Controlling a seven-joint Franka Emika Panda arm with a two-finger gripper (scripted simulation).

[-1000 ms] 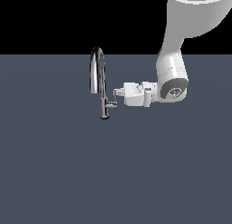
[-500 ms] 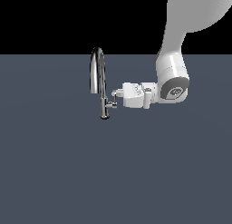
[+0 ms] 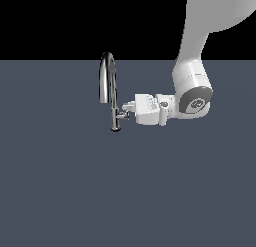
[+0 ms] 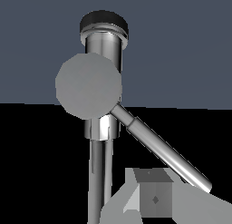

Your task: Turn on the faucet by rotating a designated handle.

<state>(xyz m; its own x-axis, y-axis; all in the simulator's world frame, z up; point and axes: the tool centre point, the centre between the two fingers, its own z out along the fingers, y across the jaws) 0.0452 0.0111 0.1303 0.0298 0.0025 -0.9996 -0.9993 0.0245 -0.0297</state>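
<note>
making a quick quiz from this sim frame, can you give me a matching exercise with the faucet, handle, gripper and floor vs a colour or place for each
Things:
1. faucet
2. handle
3. gripper
4. floor

Descriptions:
A. flat dark blue-grey
B. white, reaching in from the exterior view's right
C. tall chrome arch
D. short chrome stub low on the stem, beside the fingertips

Pairs: 1-C, 2-D, 3-B, 4-A

1. In the exterior view the handle (image 3: 122, 114) is small but visible beside the faucet (image 3: 111, 91).
2. The gripper (image 3: 125, 110) covers its right end; contact cannot be told.
3. In the wrist view only one finger (image 4: 154, 198) shows, cut off by the edge.
4. The arm (image 3: 210, 36) runs out of frame.
</note>
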